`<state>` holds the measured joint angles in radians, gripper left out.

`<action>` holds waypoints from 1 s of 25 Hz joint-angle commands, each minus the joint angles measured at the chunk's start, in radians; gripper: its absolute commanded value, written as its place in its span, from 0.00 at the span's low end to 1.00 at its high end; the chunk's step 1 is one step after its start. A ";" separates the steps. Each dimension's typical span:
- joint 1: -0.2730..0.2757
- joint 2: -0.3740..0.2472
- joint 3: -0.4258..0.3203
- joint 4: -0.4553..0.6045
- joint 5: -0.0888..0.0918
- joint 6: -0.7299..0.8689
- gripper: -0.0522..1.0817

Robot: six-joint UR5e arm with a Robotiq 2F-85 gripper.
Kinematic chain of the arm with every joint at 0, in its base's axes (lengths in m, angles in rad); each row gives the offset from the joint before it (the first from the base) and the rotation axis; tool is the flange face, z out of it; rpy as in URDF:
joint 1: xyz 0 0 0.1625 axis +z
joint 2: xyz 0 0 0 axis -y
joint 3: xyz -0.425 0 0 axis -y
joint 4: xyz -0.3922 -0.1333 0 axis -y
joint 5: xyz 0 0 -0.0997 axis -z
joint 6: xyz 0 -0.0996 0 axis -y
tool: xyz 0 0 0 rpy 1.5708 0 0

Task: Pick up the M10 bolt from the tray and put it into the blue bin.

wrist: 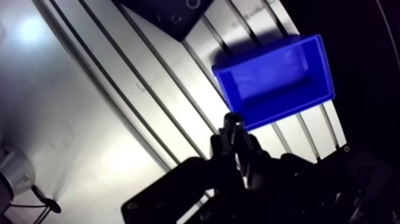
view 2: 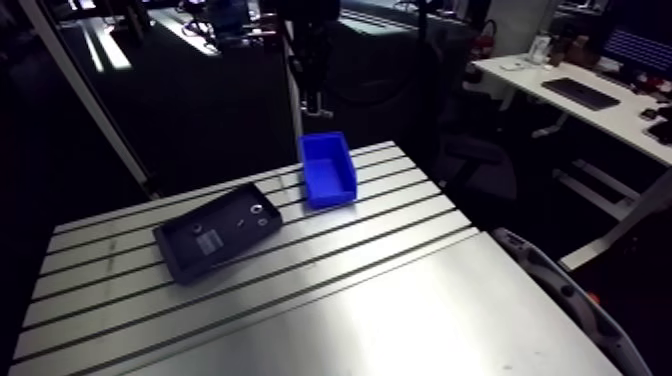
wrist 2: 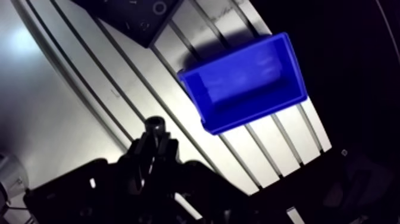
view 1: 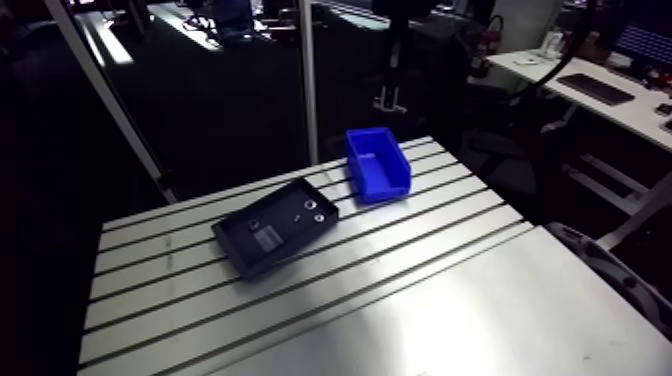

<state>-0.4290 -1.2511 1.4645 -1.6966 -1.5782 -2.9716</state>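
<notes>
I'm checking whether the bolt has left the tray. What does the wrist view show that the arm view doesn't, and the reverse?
Only the wrist view shows the pincer close up. It is shut on the M10 bolt, beside the blue bin and not over its opening.

Only the arm view shows the whole black tray, with a few small parts in it, lying close beside the bin.

Both show the blue bin with nothing seen inside it, the slotted table, and at least a corner of the tray.
</notes>
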 commanded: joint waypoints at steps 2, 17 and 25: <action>-0.021 0.056 -0.026 -0.001 -0.073 -0.200 1.00; -0.019 0.140 -0.060 -0.127 -0.101 -0.277 1.00; -0.011 0.168 -0.060 -0.163 -0.081 -0.262 1.00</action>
<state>-0.4450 -1.0996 1.4050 -1.8382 -1.6711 -3.2399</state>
